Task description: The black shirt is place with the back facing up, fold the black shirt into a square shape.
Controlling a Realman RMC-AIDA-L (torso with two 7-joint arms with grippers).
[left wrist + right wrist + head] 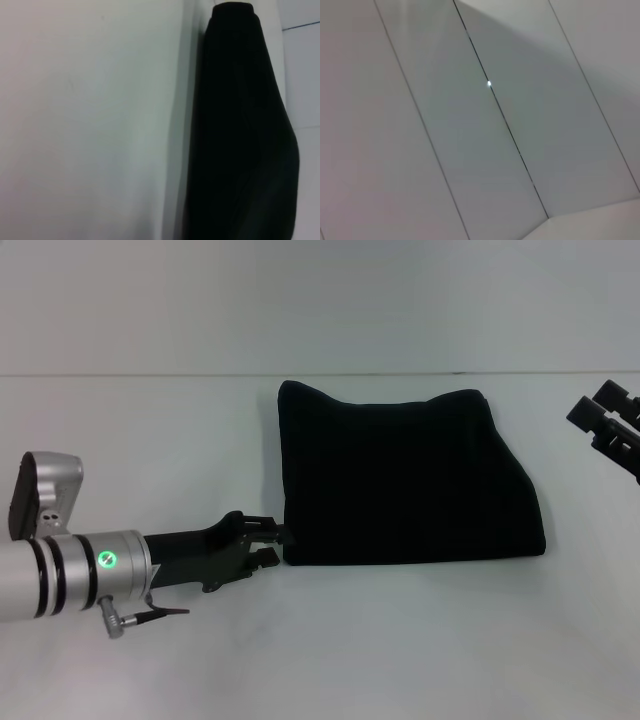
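White bench (150, 440) carries everything. Black shirt (405, 480) lies folded into a rough rectangle at the bench's middle, nearer the far edge, top edge wavy with two raised corners, no lettering visible. Left arm (70, 570) reaches in low from the near left edge, almost level with the bench, forearm pointing toward the shirt. Left tool (275, 543) sits at the shirt's near left corner, fingertips touching or just beside the cloth edge, fingers slightly parted, gripping nothing clearly. Right tool (605, 425) hangs at the right edge, well apart from the shirt; can't tell its opening.
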